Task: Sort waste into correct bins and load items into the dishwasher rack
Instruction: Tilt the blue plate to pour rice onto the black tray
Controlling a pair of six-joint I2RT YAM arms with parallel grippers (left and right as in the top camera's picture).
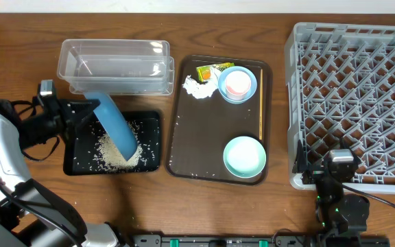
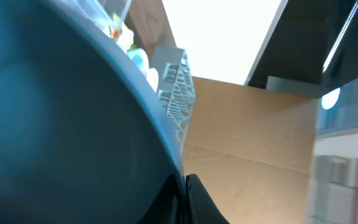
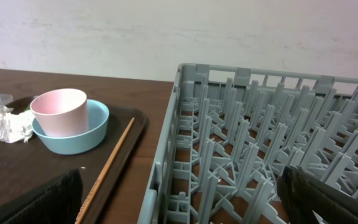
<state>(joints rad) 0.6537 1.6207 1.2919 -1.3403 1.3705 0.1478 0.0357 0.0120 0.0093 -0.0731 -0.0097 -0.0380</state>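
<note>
Nothing is coming through as readable text in any of the three views. The small yellow-green wrapper (image 1: 210, 71), lying at the top of the brown tray (image 1: 181, 137), is showing some darker print on its face in the overhead view. It is coming up far too small and blurred to make out a letter, a number or a brand.

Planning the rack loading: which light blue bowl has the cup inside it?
The far bowl, beside the tissue, holds the pink cup; the near bowl is empty.
</note>
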